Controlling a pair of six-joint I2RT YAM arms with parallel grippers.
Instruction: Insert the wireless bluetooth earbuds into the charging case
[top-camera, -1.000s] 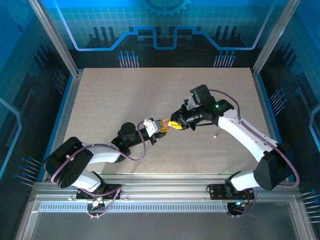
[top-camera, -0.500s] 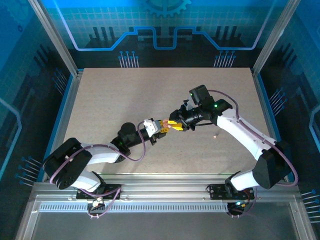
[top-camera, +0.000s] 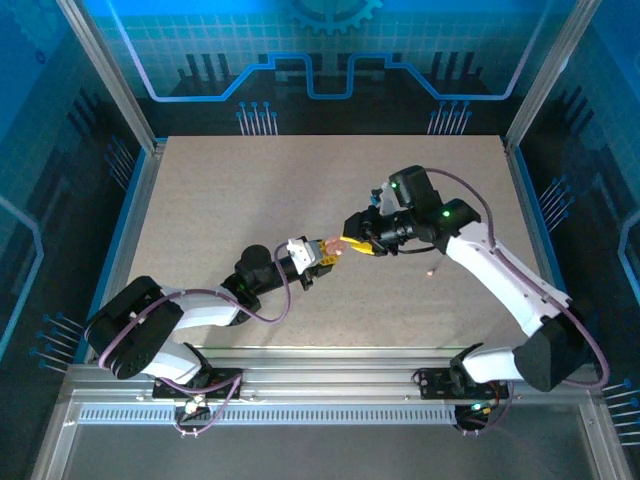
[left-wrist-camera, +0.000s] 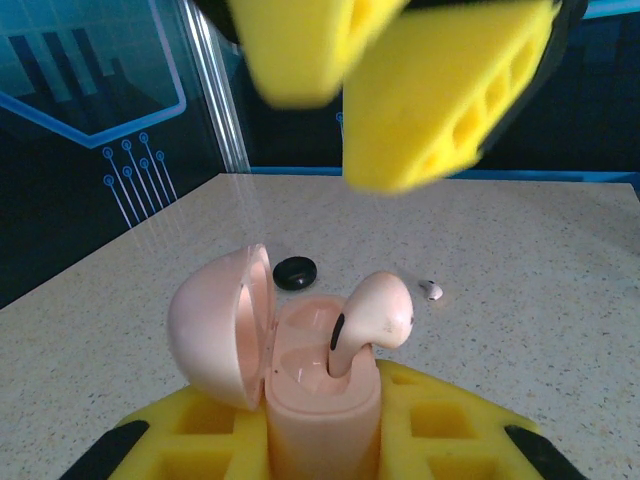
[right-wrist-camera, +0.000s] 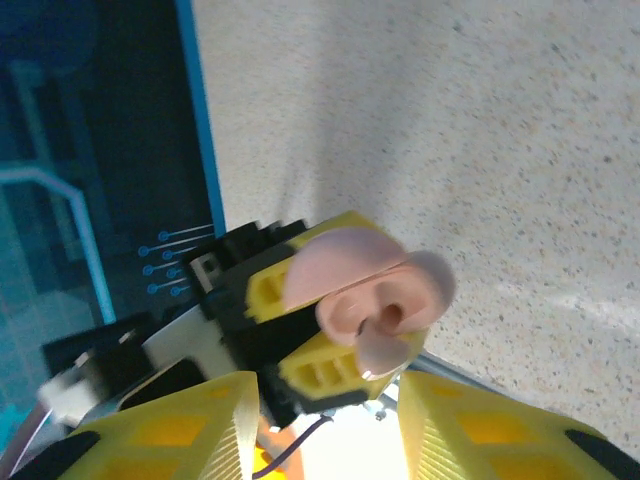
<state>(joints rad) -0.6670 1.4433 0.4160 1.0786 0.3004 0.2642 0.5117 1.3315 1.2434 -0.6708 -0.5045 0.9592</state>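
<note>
Standing upright, opening upward: charging case (left-wrist-camera: 322, 415)

Both my arms, same look: left arm (top-camera: 185, 312), right arm (top-camera: 500, 268), white shells, black joints, purple cable looping off each. Black bases at 6 o'clock. Green light (top-camera: 443, 212) on right one. Left gripper (top-camera: 325, 257), right gripper (top-camera: 352, 246): chunky yellow fingers (left-wrist-camera: 450, 90), square pockets moulded in.
</note>
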